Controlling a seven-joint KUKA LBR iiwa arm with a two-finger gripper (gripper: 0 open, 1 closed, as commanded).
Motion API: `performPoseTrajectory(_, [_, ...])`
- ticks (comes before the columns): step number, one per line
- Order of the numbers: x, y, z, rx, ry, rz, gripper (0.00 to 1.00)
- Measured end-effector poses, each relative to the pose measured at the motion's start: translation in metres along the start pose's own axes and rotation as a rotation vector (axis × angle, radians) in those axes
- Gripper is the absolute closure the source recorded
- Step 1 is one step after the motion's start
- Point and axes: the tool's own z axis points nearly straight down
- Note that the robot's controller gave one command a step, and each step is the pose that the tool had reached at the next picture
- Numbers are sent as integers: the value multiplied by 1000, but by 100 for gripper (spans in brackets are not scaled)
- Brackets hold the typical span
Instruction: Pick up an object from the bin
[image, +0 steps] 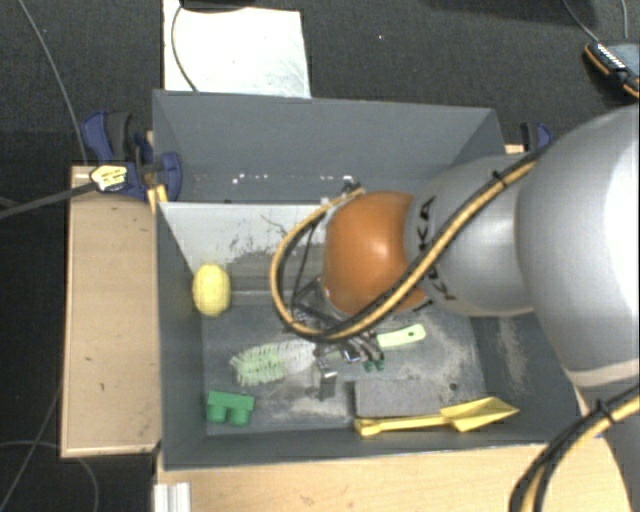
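Robot gripper low in a grey bin just beside a green-bristled brush, with a yellow lemon and green block nearby.

A robotics lab or test cell is indicated. Dark flooring is seen behind a grey metal bin, with loose cables left lying on it to the bin's left. A silver industrial arm, wrapped with cabling, is extended into the bin from its right, above mismatched small things: yellow ball, green block, yellow scoop.
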Motion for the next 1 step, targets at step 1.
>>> performPoseTrajectory(1, [-5, 32, 15, -8, -6, 85, 100])
